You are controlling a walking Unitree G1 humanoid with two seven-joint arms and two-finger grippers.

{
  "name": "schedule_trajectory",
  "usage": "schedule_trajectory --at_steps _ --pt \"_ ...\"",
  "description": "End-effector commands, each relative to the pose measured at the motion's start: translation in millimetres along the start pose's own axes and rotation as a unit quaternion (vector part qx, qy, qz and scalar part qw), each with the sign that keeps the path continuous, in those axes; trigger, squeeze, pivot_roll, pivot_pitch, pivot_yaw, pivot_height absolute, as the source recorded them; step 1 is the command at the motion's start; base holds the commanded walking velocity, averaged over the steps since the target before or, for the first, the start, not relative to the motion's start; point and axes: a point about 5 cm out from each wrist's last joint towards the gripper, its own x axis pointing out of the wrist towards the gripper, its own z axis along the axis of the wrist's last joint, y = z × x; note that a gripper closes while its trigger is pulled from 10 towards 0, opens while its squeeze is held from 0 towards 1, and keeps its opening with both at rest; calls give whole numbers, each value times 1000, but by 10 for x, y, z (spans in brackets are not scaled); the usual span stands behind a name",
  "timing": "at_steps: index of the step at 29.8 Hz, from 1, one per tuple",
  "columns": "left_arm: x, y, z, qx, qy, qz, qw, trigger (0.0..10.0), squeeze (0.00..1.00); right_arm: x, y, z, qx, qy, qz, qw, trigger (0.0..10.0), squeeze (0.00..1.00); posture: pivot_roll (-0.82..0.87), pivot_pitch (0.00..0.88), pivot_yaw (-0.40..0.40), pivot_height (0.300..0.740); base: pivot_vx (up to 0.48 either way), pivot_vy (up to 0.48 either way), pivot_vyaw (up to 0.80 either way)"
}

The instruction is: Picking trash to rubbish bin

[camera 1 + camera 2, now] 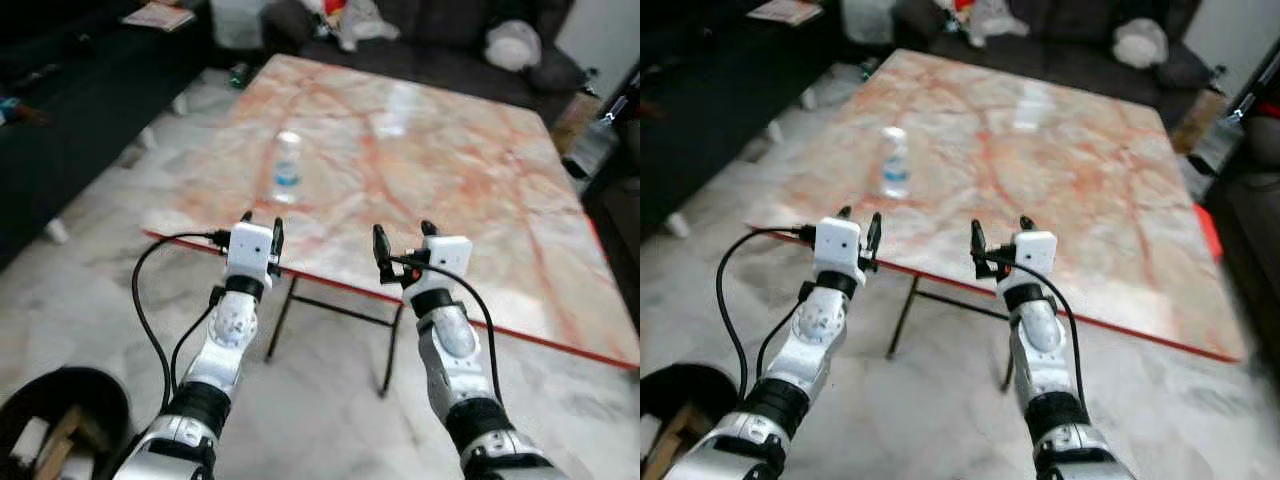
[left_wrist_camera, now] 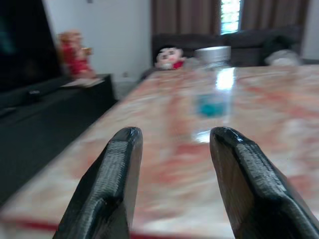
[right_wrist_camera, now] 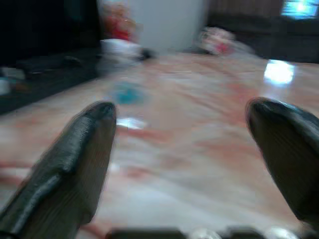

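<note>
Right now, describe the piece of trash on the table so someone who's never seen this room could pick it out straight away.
Find the big marble-patterned table with the red edge, in front of the dark sofa. On the side nearer the left gripper, a clear plastic bottle stands upright. It has a pale cap and blue label, and nothing else stands on the tabletop.

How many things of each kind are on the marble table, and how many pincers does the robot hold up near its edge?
Plastic water bottle, upright on the marble table: 1
Pincers at the near edge, both open and empty: 2, the left pincer and the right pincer
Total: 3
</note>
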Motion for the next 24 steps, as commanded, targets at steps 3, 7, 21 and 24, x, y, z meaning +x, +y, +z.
schedule_trajectory --at_steps 3,7,21,24 --pt "24 -105 39 -7 -4 -20 1000 10000 0 -18 -134 30 -6 -4 -19 1000 10000 0 101 63 -118 740 0 0 0" --pt "28 -114 54 -5 -8 -25 1000 10000 0 -12 -133 21 -2 1 -21 1000 10000 0 100 74 -112 740 0 0 -511" --pt "61 -117 107 -7 -15 -38 999 10000 0 -5 -127 47 -3 -10 -27 1000 10000 0 101 89 -102 740 108 0 -111" --pt "73 -112 126 -8 -18 -37 999 10000 0 -3 -131 52 -3 -12 -29 999 10000 0 99 93 -100 740 296 0 0"
